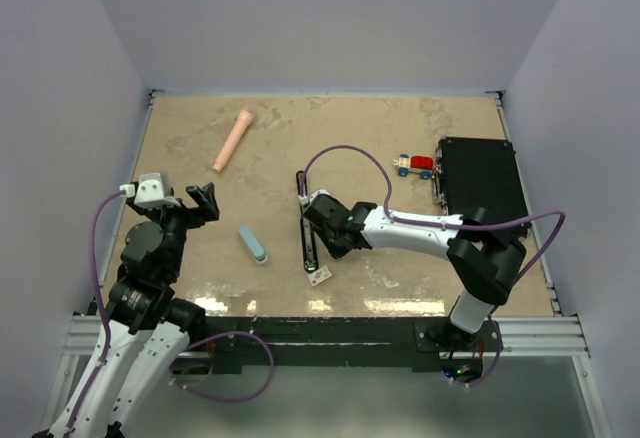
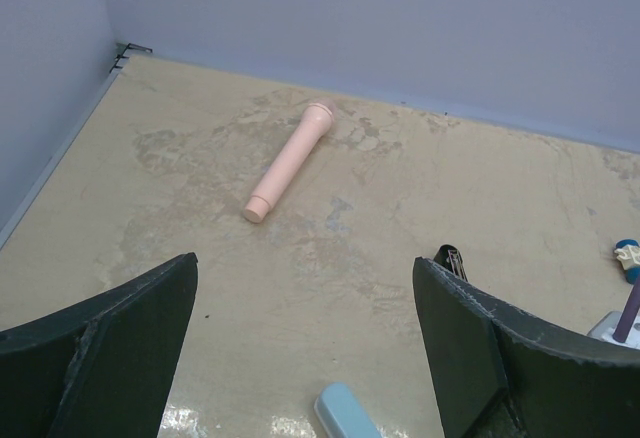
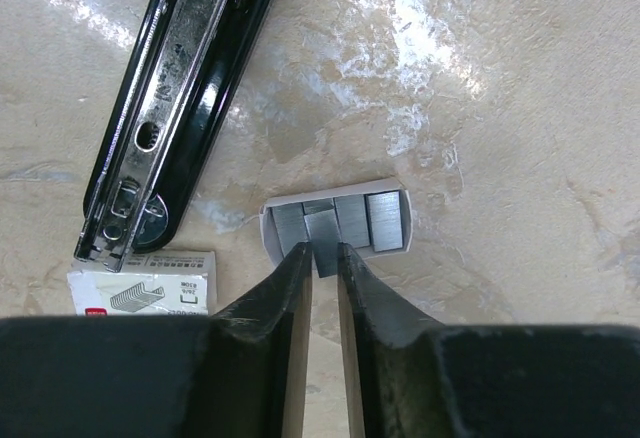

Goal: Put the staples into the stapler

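Looking down from above, the left gripper [image 1: 203, 203] hangs over the left side of the table [image 1: 400, 288] with its fingers spread wide and nothing between them. The right gripper [image 1: 328, 248] reaches across to the near middle, just beside a black stapler [image 1: 304, 220] that lies opened out flat. A small white box [image 1: 320, 278] sits at the stapler's near end. A blue stapler [image 1: 252, 244] lies between the two arms, a pink tube [image 1: 233, 139] lies farther back, and a toy car [image 1: 415, 165] stands beside a black case [image 1: 480, 183] at the right.

From the left wrist, the left gripper [image 2: 305, 268] is wide apart above bare table [image 2: 400, 188], with the pink tube [image 2: 290, 163] ahead and the tip of the blue stapler [image 2: 345, 410] at the bottom edge.

From the right wrist, the right gripper [image 3: 323, 253] has its fingers almost together, pinching one strip of staples [image 3: 320, 236] in a small open tray [image 3: 385, 190] that holds several strips side by side. The tray rests on the table just right of the black stapler [image 3: 170, 108], and the white box [image 3: 140, 293] lies by the stapler's end.
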Robot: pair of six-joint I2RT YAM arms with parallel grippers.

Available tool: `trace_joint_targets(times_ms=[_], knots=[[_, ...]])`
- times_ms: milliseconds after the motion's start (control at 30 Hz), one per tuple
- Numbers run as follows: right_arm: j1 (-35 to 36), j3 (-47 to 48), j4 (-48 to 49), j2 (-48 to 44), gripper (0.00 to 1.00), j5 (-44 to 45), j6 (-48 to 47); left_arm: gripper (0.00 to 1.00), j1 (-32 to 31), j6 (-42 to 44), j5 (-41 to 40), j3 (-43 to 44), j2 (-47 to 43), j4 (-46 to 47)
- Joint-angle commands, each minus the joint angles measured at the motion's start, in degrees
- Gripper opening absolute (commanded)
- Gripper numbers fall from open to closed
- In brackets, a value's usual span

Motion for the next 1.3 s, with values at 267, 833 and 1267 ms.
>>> trace_joint_targets(times_ms=[267,833,1267], knots=[[-0.06,5.41,-2.7,1.4,0.28,0.46,-3.42,0.93,0.54,1.05,0.77,-0.07,-0.19,2.35],[-0.15,7.0,-4.63,5.1,0.31,-0.86,-5.01,0.93,0.54,0.96,0.86,-0.16,-0.45,2.34],[-0.15,7.7,-4.19,6.77,0.29,-0.42,-5.53,0.93,0.54,1.05,0.86,-0.07,-0.54,2.26]])
